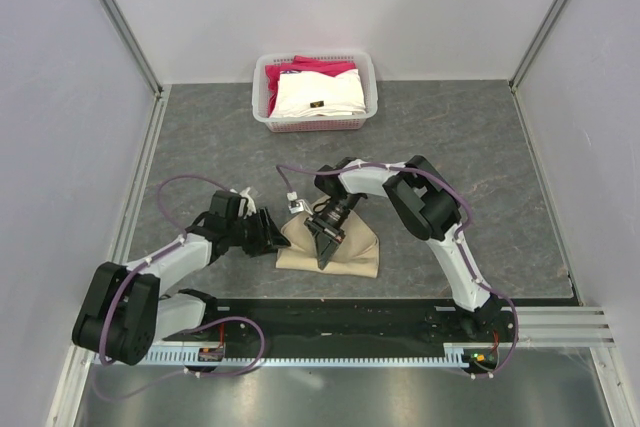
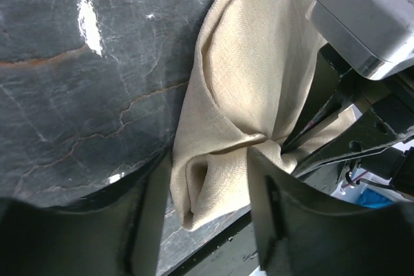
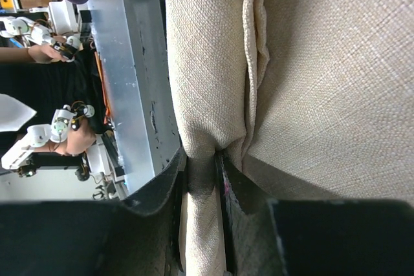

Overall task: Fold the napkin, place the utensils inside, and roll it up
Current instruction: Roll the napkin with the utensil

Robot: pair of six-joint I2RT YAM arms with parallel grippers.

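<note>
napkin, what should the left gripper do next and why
Probably close the left gripper on the napkin: its jaws straddle the bunched end, apparently not clamped, while the right gripper pinches the rolled fold; a second grip would steady it.

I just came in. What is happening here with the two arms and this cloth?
Both arms work on the tan napkin, which lies bunched and partly rolled close in front of their bases. The right tool pinches a rolled fold of it. The left tool straddles one end, but a firm grip is not clear. No knife is visible.
</note>
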